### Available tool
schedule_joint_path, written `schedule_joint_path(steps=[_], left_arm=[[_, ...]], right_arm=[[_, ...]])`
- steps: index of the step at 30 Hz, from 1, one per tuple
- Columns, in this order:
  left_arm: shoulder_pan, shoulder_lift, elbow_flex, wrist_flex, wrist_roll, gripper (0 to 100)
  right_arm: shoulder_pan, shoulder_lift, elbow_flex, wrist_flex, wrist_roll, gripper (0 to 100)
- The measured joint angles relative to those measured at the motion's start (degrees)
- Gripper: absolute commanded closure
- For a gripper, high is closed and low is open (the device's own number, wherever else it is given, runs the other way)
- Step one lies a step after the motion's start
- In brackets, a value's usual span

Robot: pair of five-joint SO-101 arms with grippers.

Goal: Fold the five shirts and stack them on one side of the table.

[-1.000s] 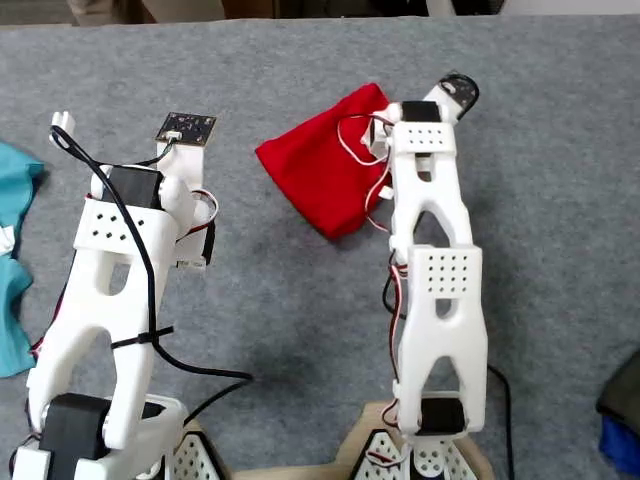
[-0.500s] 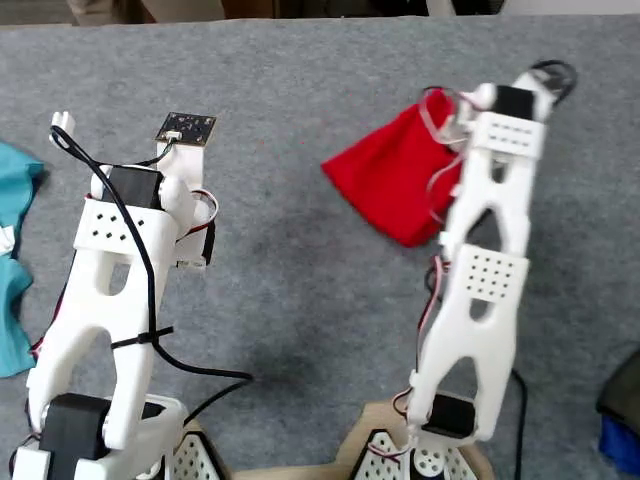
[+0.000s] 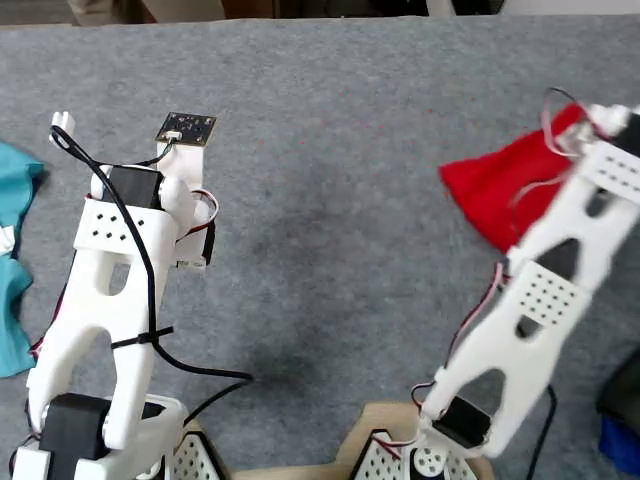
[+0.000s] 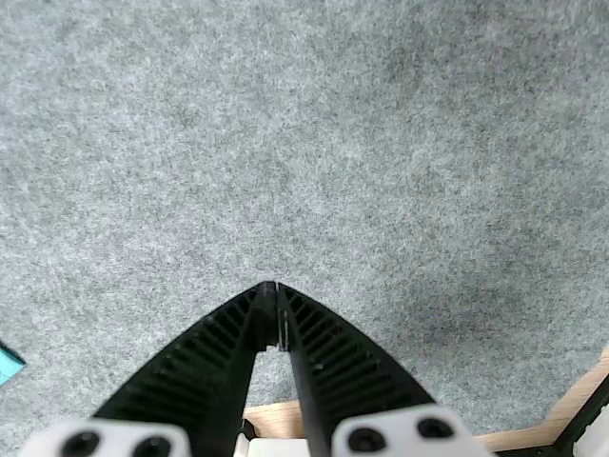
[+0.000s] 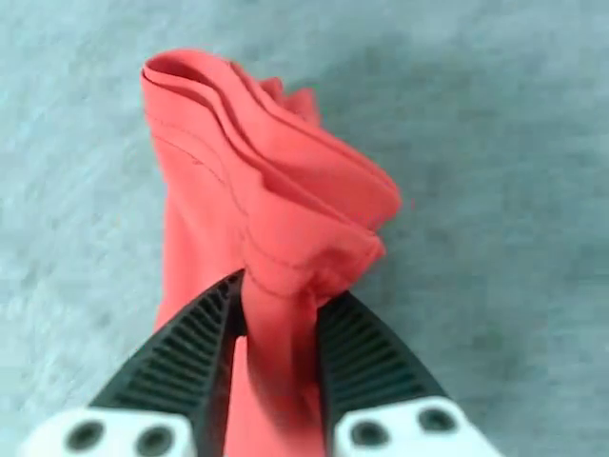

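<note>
Right gripper [image 5: 276, 286], clamping the red cloth [image 5: 266, 181] near the dark pile [image 3: 622, 400]: lower it flat onto that pile before you release. Left gripper [image 4: 276, 290] clenched, empty.

The left arm [image 3: 120, 270] stands on the left side of the table [image 3: 320, 90] in the high view. The right arm [image 3: 530, 310] slants from bottom centre to the right edge. The held cloth [image 3: 490, 190] is at upper right, pinched between the right gripper [image 5: 276, 286] fingers at that arm's tip. A second cloth [image 3: 12, 250] lies at the left edge, left of the left arm. Some items [image 3: 620, 405] sit in the lower right corner.
</note>
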Motion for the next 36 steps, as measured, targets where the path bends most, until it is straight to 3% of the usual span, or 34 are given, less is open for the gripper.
schedule_joint_path(steps=[11, 22, 36], left_arm=[[0.0, 0.0, 0.0, 0.0, 0.0, 98], [0.0, 0.0, 0.0, 0.0, 0.0, 98], [0.4, 0.0, 0.0, -0.1, 0.0, 98]], right_arm=[[17.7, -5.8, -0.1, 0.0, 8.1, 99.5], [38.6, -5.8, -0.1, 0.0, 23.7, 99.4], [49.7, -5.8, 0.1, 0.2, 33.2, 99.4]])
